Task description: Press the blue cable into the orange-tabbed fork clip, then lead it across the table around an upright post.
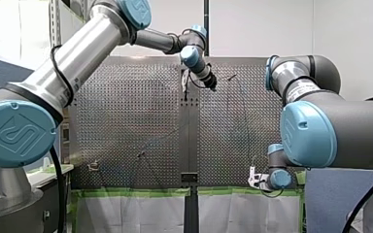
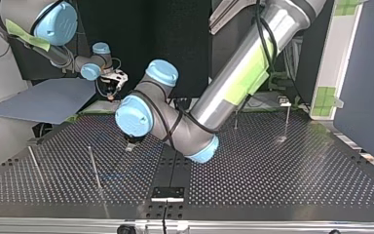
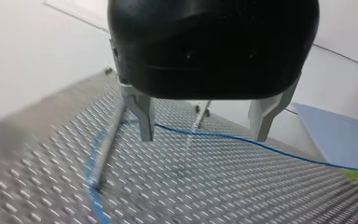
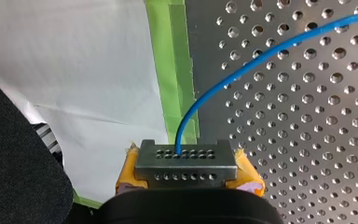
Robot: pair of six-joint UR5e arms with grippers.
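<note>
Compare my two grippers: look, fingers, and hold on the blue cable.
My left gripper, black with metal fingers, is open; my right gripper, with yellow pads, is partly open. The right holds a metal block that the thin blue cable runs from; the left holds nothing. Both are by that cable at the perforated metal table.

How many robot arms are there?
2. My silver, blue-capped left arm reaches in from the front view's left; my dark grey, blue-capped right arm comes in from its right. No others seem hidden.

Left arm (image 1: 77, 53): stretched over the tabletop (image 2: 272, 165), wrist angled down.
Left gripper (image 3: 204, 138): metal fingers spread apart.
Right gripper (image 4: 185, 161): yellow-padded fingers on either side of a metal block that the blue cable (image 4: 179, 137) runs from.
</note>
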